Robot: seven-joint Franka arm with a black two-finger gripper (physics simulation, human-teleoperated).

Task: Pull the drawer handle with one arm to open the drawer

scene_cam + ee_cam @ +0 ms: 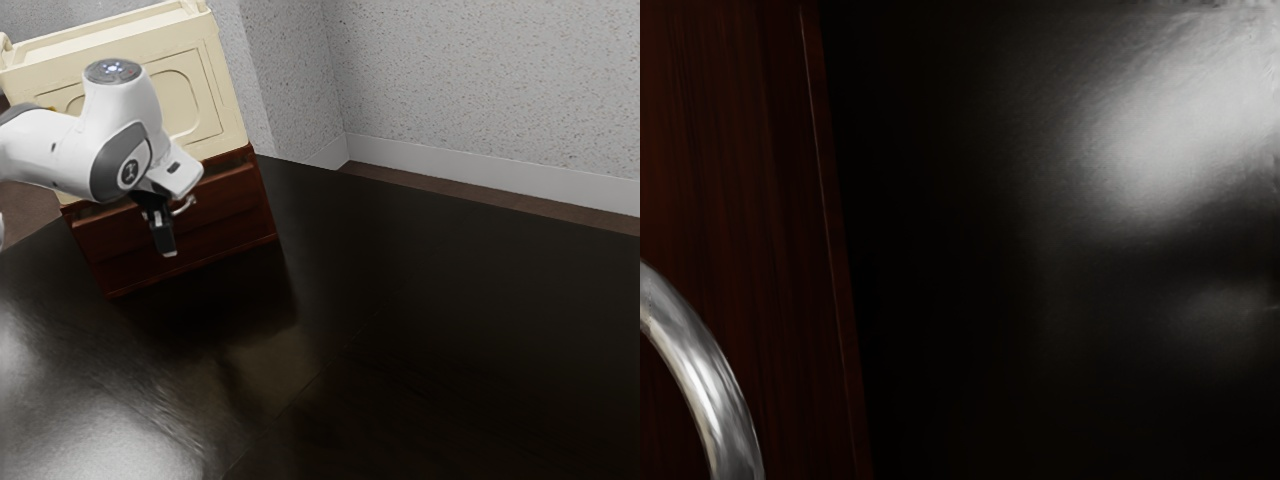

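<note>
My gripper (162, 236) hangs pointing down in front of the dark red drawer unit (232, 212), and how far it is spread cannot be made out. Just beside it, toward the exterior view's right, a curved silver handle (184, 205) stands out from the drawer front, partly hidden by the hand. The wrist view has the shiny curved handle (712, 395) close to the camera, over the reddish wood front (730, 170). Whether the gripper touches the handle is unclear. The drawer's exact position is hard to judge behind the hand.
A cream-coloured box-like piece (200, 100) with recessed panels sits on top of the red unit, behind the arm. The glossy black table (430, 320) spreads out in front of the unit, and a speckled grey wall (480, 90) stands beyond.
</note>
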